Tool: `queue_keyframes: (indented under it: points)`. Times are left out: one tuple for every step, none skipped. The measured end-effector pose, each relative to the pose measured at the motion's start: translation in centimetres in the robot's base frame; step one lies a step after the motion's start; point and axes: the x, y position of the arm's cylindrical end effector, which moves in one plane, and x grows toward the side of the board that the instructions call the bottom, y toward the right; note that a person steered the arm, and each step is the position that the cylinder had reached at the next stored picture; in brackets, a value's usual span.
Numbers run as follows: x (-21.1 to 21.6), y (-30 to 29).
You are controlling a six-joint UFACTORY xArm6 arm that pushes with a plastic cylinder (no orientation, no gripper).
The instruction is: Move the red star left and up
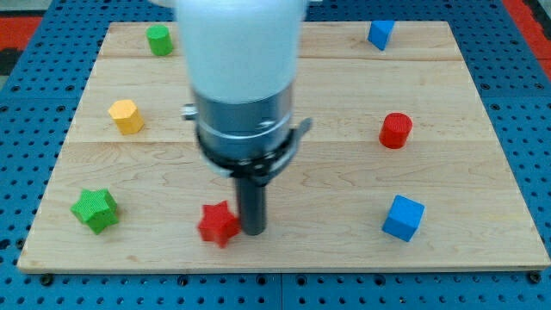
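The red star [217, 224] lies near the board's bottom edge, left of the middle. My tip [254, 231] stands right against the star's right side, touching it. The arm's grey and white body rises above the tip and hides the middle of the board, including the yellow block that stood at the view's top.
A green star [95, 209] lies at the bottom left. A yellow block [126, 116] and a green cylinder [158, 40] lie at the left. A red cylinder [396, 130], a blue cube and a blue triangle [403, 217] [380, 34] lie at the right. The wooden board [482, 146] sits on a blue pegboard.
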Motion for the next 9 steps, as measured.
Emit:
queue_keyframes:
  points:
    - [1.0, -3.4]
    - [1.6, -2.0]
    - [3.6, -3.0]
    - [2.9, -7.8]
    - [-1.7, -6.4]
    - [-3.0, -4.8]
    - [-4.6, -2.0]
    - [-9.1, 0.4]
    - [-5.5, -2.0]
